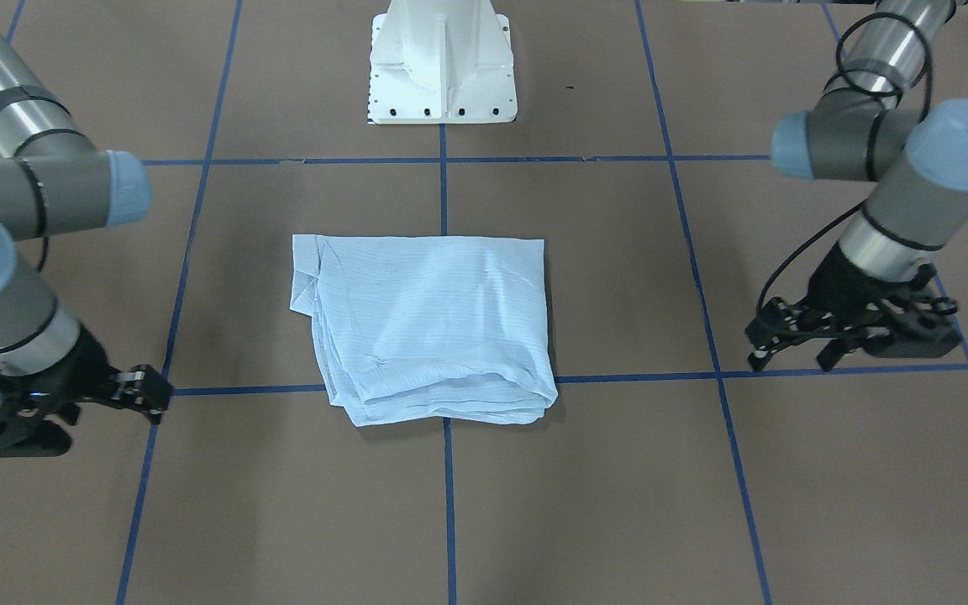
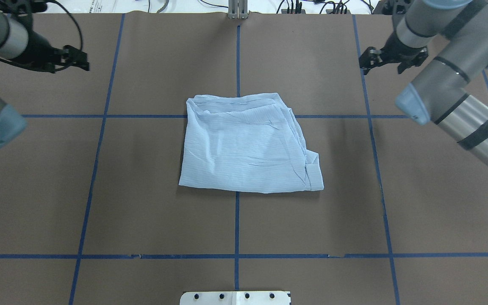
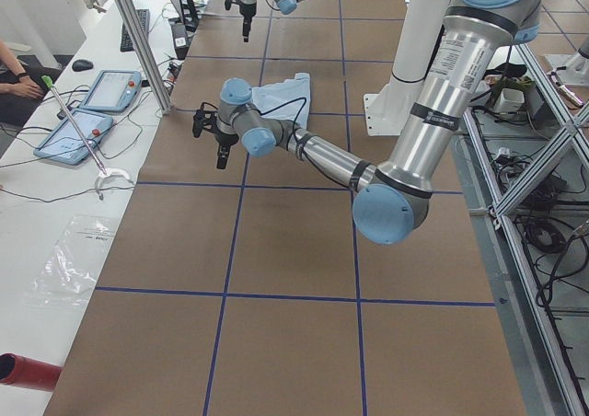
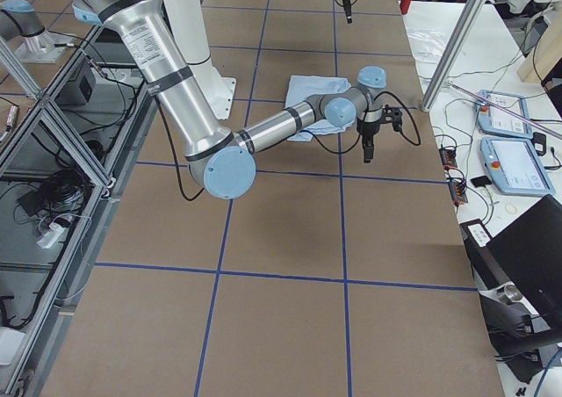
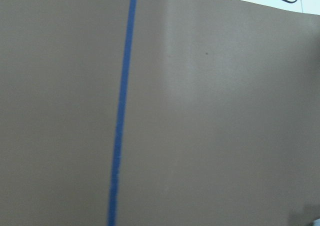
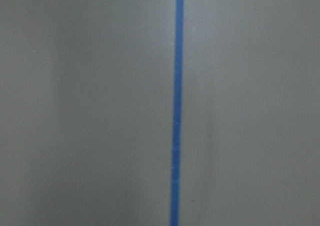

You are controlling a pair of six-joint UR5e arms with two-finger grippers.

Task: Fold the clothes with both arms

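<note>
Centrally, folded shirt (image 2: pixel 248 144) lies flat on table (image 2: pixel 142 212)

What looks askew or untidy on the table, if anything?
Only one small thing: the folded shirt lies flat, but at its near corner on the robot's right, inner layers stick out past the edge, so the fold is uneven. Nothing is spilled or damaged.

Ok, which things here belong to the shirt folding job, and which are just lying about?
Job: shirt; left end effector and right end effector, both open.
Lying about: tablets, plastic bag, red tube.
</note>
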